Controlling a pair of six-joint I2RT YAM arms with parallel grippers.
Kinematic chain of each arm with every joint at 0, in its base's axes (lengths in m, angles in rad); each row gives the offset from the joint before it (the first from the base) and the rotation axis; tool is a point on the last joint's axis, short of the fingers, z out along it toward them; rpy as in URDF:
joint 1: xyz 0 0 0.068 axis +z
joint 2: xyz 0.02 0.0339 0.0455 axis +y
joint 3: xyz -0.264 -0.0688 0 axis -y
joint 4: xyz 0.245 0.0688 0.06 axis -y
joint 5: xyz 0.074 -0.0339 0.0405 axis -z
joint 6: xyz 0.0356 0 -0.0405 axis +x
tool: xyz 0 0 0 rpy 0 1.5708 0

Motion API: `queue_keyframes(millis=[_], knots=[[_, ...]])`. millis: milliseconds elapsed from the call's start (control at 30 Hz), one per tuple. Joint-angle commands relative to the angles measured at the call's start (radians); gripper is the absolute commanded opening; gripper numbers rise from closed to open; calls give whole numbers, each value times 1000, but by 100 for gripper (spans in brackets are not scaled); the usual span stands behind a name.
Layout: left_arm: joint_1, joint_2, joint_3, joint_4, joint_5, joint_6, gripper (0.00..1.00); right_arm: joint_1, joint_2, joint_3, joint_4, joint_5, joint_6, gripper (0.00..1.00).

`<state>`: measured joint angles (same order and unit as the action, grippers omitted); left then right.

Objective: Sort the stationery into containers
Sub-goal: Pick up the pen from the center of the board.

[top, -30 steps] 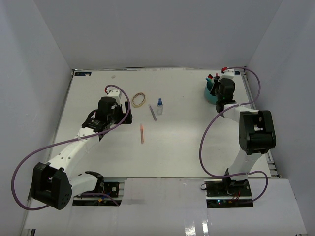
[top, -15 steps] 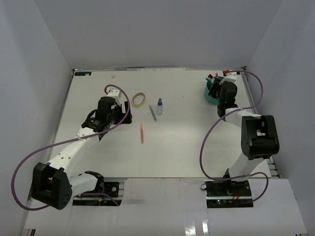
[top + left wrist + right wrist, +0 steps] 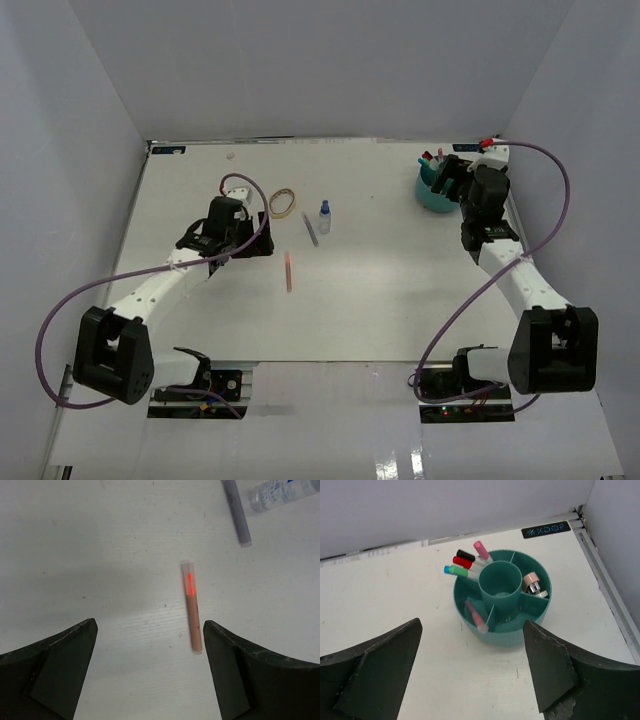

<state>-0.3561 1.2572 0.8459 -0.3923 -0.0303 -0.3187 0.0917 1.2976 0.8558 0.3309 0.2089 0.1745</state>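
The teal organiser [image 3: 437, 190] stands at the back right, and in the right wrist view [image 3: 502, 597] it holds several capped pens [image 3: 465, 562] at its far side. A pink pen [image 3: 476, 616] leans in its near compartment. My right gripper [image 3: 472, 625] hangs open just in front of it, holding nothing. On the table lie an orange-red pen [image 3: 192, 607], a grey pen [image 3: 237, 510], a clear bottle [image 3: 280, 492] and a tan roll of tape. My left gripper [image 3: 150, 625] is open above the table, with the orange-red pen's near end just inside its right finger.
A small pink-capped item [image 3: 532, 582] lies in the organiser's right compartment. The side wall and the table's raised edge [image 3: 607, 580] run close to the right of the organiser. Purple cables loop from both arms.
My right gripper has opened and drawn back to the right from the organiser, where the pink pen now leans. The left arm has shifted slightly toward the orange-red pen.
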Motion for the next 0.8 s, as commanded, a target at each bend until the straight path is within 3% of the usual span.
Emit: queue_keyframes(millis=[0,300,767], knots=[[-4,53,30,-68,86,-108,98,-3,-118,-32,-160,-81,45,89],[-181,192,87,-91,-103,-272,98,-3,-405,-236,-236,-262,111,98],[-340,399,176,-210,-338,-434,98,72,-531,-310,-250,-151,131,90]])
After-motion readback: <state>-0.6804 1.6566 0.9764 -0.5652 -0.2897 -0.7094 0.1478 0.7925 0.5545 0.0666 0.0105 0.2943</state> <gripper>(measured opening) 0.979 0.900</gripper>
